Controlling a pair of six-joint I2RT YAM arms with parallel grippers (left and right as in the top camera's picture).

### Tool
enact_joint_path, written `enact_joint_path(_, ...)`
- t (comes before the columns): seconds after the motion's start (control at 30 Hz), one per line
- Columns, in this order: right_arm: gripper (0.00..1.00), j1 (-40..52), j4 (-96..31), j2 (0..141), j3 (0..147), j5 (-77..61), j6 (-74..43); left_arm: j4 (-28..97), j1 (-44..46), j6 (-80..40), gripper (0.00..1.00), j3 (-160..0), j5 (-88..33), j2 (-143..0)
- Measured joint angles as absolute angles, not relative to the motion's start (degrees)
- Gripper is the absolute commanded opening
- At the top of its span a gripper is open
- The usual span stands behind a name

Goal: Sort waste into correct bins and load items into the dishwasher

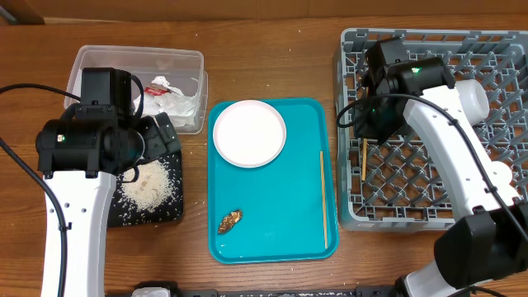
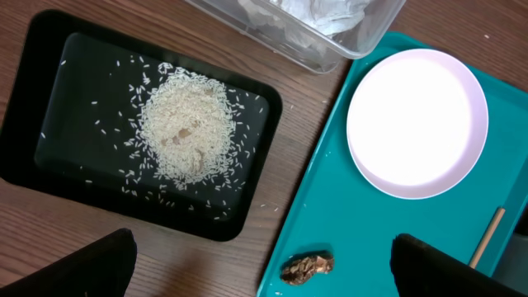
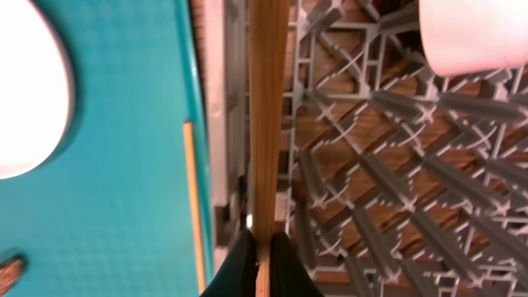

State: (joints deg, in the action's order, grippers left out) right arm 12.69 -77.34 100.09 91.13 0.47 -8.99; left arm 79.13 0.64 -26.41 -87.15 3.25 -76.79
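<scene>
right gripper [image 3: 262,247] is clamped on a chopstick [image 3: 266,124] over the rack's [image 1: 495,49] 9 o'clock edge. left gripper [image 2: 264,243] hangs over the black tray [image 2: 49,99], jaws apart and empty. rice [image 2: 183,124] lies heaped in that tray. wrapper [image 1: 169,95] sits in the tub [image 1: 91,58]. on the teal tray [image 1: 272,214], plate [image 1: 249,132] at 11 o'clock, scrap [image 1: 230,219] at 7.

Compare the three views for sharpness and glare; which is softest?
Right wrist view is softest: the chopstick clamped in the jaws sits close to the lens, and the rack behind is blurred. Left wrist view is crisp, single rice grains distinct. Overhead view is evenly lit, but the plate washes out to flat white.
</scene>
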Motion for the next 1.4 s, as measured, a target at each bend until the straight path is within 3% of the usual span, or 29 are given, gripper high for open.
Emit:
enact_joint_path(0.17,0.09,12.8,-75.4,102.8,87.9,0.5,-8.6,79.1,0.6,-26.4,0.99,-87.2,3.2,-76.8)
enact_joint_path(0.37,0.28,12.8,-72.6,103.9,85.5,0.9,-8.6,79.1,0.6,-26.4,0.99,-87.2,3.2,-76.8)
enact_joint_path(0.73,0.29,14.1,-77.1,102.8,89.4,-2.6,-9.0,79.1,0.6,-26.4,0.99,-87.2,3.2,-76.8)
enact_joint_path(0.97,0.32,24.7,-74.7,100.2,89.6,-5.2,-12.8,79.1,0.6,-26.4,1.00,-87.2,3.2,-76.8)
enact_joint_path(1.4,0.40,34.8,-62.8,103.7,73.6,-2.0,-21.6,79.3,0.6,-26.4,1.00,-87.2,3.2,-76.8)
